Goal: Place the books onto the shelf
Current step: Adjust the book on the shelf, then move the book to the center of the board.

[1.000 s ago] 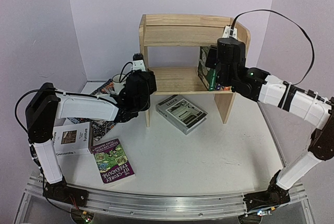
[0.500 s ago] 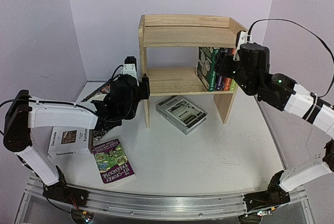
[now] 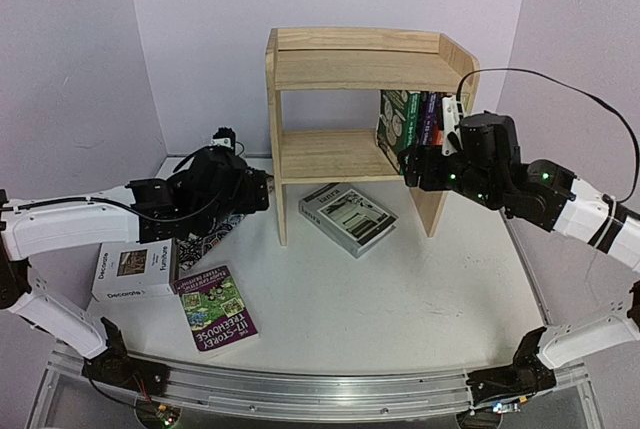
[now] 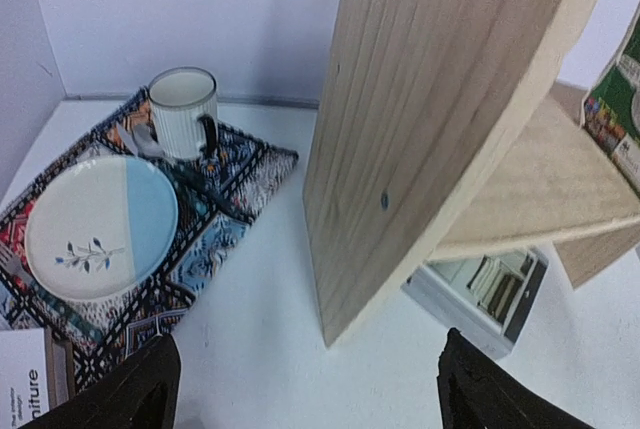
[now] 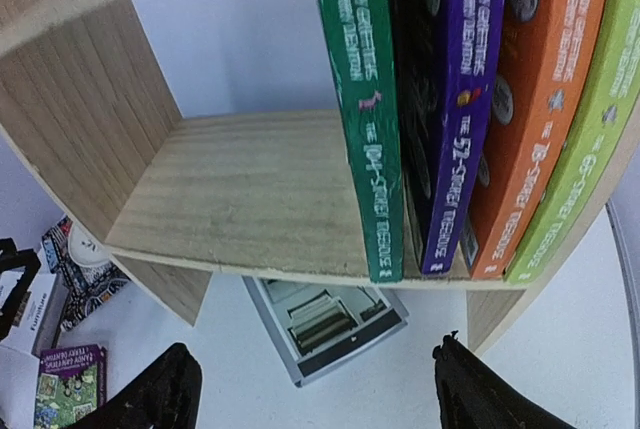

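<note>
While left fingers (image 4: 145, 394) and right fingers (image 5: 160, 389) gape empty, the white table (image 3: 400, 299) meets lilac walls (image 3: 200, 29).

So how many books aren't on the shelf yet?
3: purple Treehouse paperback front left, white Decorate book beside it, grey book beneath the shelf. The left arm could hide another.

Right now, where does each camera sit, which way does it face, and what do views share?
Top external: above, behind the robot, looking down at table and shelf; left arm, right arm show.
Left wrist: on left arm, facing past the shelf's side toward placemat, plate, mug; open jaws below.
Right wrist: on right arm, facing four upright books on the lower tier; open jaws below.
Shared: all show the shelf and the grey book lying flat.
</note>
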Robot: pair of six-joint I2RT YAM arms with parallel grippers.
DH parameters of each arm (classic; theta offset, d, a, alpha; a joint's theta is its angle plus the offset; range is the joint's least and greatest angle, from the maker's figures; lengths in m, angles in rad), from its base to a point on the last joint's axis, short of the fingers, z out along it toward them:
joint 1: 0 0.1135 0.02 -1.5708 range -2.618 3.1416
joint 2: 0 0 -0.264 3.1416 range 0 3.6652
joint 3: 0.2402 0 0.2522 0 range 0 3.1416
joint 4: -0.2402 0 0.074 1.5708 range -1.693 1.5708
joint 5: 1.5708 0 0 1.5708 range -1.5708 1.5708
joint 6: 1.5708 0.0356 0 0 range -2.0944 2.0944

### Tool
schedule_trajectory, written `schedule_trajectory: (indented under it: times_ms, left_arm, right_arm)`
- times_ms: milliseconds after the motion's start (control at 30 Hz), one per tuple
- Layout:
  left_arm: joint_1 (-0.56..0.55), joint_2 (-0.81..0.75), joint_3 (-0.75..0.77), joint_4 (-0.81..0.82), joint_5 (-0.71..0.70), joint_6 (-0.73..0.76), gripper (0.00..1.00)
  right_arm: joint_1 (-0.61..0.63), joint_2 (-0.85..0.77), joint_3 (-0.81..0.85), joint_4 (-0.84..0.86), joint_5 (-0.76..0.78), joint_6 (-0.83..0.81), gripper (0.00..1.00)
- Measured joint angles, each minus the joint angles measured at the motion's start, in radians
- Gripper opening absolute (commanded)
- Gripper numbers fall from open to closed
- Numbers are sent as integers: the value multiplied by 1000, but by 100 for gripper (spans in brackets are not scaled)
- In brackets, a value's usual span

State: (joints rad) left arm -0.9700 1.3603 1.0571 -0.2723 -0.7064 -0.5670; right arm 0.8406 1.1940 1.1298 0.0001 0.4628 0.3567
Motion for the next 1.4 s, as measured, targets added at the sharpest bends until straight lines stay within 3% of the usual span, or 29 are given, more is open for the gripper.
schedule_trajectory:
  times_ms: [233, 500, 800, 1133, 1400]
  left_arm:
    - [87, 24, 20, -115, 177, -56, 93]
    - [198, -48, -81, -153, 416, -191, 89]
    - [216, -59, -196, -330, 596, -405, 86]
    - [216, -175, -291, -470, 684, -566, 86]
    - [216, -174, -348, -534, 705, -619, 85]
  right_arm:
    - [0, 145, 134, -21, 6, -15, 77]
    - [9, 149, 58, -5, -168, 72, 73]
    - [210, 296, -70, 95, -285, 226, 73]
    - [254, 324, -169, 200, -292, 304, 73]
    - [254, 324, -187, 217, -292, 319, 74]
